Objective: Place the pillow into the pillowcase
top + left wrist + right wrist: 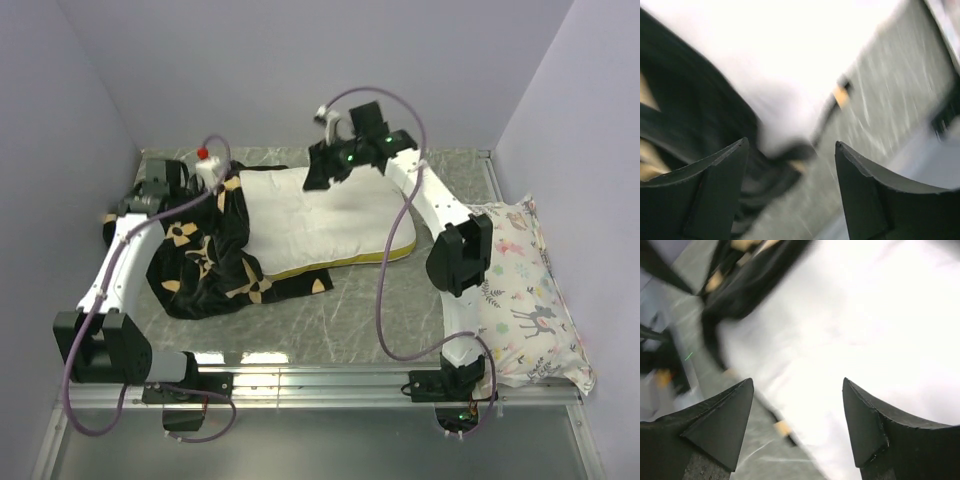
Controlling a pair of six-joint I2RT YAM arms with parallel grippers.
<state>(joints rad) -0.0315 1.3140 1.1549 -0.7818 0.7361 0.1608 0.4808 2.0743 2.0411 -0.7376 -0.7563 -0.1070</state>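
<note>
White pillow (320, 220) lies crosswise, left end in the pillowcase (200, 265) mouth; right end effector (797, 382) hovers above it, left end effector (790, 145) beside it, both agape, empty.

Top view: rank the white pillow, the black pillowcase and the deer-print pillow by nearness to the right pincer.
1. White pillow, directly under the right pincer.
2. Black pillowcase, to its left.
3. Deer-print pillow, at the far right.

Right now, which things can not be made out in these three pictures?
Top view: how far the pillow goes into the pillowcase; black fabric covers its left end.
Left wrist view: the case opening, lost in motion blur.
Right wrist view: the pillow's stitching, washed out white and blurred.
</note>
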